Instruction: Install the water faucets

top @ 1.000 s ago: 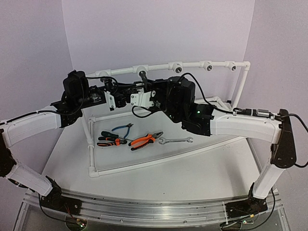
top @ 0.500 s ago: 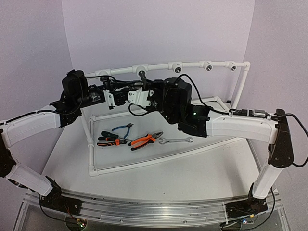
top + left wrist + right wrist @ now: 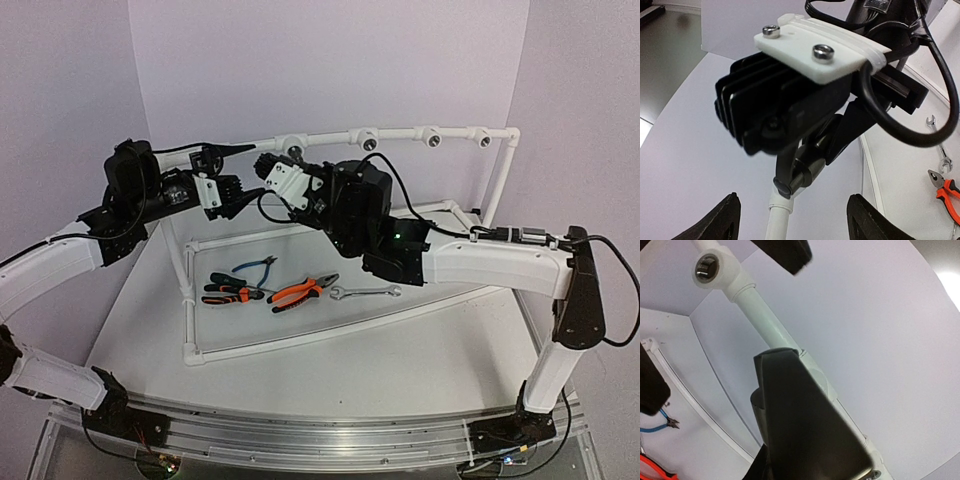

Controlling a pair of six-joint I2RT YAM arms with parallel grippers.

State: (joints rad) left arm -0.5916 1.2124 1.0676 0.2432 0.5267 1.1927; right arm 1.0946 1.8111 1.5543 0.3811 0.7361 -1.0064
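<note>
**pipe_noob:** Going left to right, what's the left gripper (image 3: 238, 190) up to?

**yam_fan:** It's up by the top rail of the white pipe frame (image 3: 400, 135). Its jaws are spread wide with nothing in them. In its wrist view the two fingertips sit far apart at the bottom edge, and a white pipe stub runs up between them without touching either.

**pipe_noob:** And the tap?

**yam_fan:** The tap (image 3: 797, 172) is just right of that gripper, a small dark thing sitting on the end of that white stub. The right gripper (image 3: 268, 166) is on it. Its jaws look clamped on the tap's body, tbh, though the chunky black housing hides most of the contact. From the top camera I can't really pick the tap out behind that gripper.

**pipe_noob:** What about the stuff on the table (image 3: 420, 360)?

**yam_fan:** It's all lying inside the frame's lower loop, well below both grippers. First come a dark-handled screwdriver and a small orange-and-black tool, with the blue-handled cutters (image 3: 256, 267) just behind them. Next are the orange-handled pliers (image 3: 300, 292), and the silver wrench (image 3: 366, 292) is furthest right.
</note>
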